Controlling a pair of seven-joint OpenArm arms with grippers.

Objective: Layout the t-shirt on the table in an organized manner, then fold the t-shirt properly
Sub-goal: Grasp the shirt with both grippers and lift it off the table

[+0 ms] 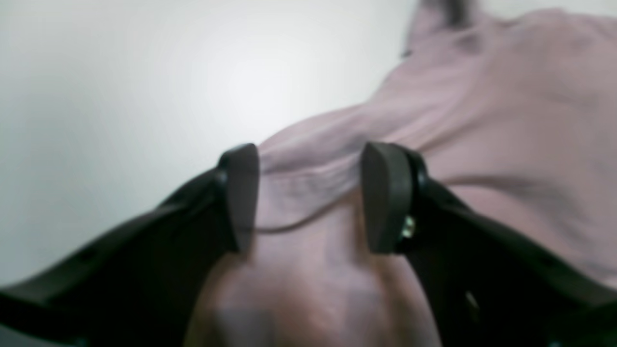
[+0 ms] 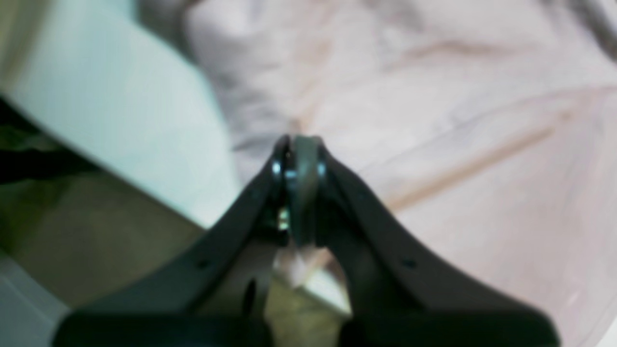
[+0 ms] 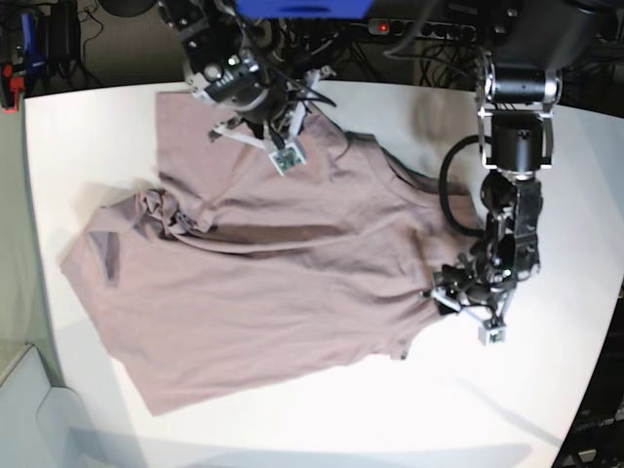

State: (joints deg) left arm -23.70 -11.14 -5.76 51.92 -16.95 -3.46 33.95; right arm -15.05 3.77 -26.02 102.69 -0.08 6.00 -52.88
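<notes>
Shirt's only half sorted: the t-shirt (image 3: 263, 292) is spread over the white table (image 3: 88, 127), but there's a bunched ridge across the chest and one sleeve is crumpled, and no folding yet by the look of it. Left claw (image 1: 308, 197) sits with pads apart and cloth loose between them at the hem. Right claw (image 2: 301, 193) is pinched tight, with a scrap of pale fabric peeking out behind the pads.

T-shirt (image 3: 292, 263): soft matt mauve-pink cloth, creased. Counter (image 3: 88, 127): smooth white matt surface. Left gripper fingers (image 1: 385, 197): dark matt plastic, rubbery-looking pads.
</notes>
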